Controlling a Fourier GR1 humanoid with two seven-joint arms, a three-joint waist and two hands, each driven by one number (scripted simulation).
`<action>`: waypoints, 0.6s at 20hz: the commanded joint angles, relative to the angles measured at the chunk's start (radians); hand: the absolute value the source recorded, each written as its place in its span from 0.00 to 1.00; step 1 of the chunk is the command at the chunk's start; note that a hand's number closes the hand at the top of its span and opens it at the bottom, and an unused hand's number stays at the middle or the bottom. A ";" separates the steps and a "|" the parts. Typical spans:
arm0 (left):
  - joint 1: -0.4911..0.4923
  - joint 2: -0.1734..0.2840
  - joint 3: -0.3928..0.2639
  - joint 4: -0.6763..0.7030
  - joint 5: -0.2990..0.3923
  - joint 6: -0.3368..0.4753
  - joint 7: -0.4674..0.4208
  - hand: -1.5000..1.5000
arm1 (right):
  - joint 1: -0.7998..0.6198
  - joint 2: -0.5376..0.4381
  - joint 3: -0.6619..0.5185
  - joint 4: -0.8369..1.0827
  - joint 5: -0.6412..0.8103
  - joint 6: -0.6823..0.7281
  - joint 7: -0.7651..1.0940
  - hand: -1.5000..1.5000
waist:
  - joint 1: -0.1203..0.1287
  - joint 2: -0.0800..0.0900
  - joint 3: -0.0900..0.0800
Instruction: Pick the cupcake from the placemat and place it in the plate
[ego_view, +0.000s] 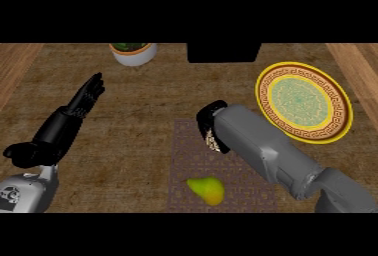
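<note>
Seemingly mid-pick: the right hand (212, 125) hangs over the brown woven placemat (244, 192), fingers and part of the cupcake hidden; the yellow-rimmed patterned plate (275, 82) holds nothing. The left hand (83, 102) rests, fingers straight.

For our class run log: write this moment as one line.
left hand: open, resting | right hand: over placemat, fingers hidden | cupcake: partly visible at right hand | pear: on placemat | plate: bare

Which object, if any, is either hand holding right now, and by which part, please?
The open left hand holds nothing. The right hand is mostly hidden behind its grey forearm, so any hold cannot be told.
</note>
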 joint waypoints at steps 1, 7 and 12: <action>0.018 0.008 0.013 0.010 0.000 0.007 0.010 0.50 | -0.028 -0.048 -0.096 0.137 -0.002 -0.266 0.221 1.00 | -0.056 -0.023 -0.002; 0.012 0.002 0.013 0.012 0.009 0.001 0.013 0.50 | -0.156 0.051 -0.197 0.180 -0.011 -0.720 0.575 1.00 | -0.023 -0.011 -0.005; 0.003 -0.012 -0.013 0.004 -0.002 -0.010 -0.004 0.50 | -0.202 0.076 -0.179 0.087 0.034 -1.007 0.881 1.00 | 0.032 0.009 -0.007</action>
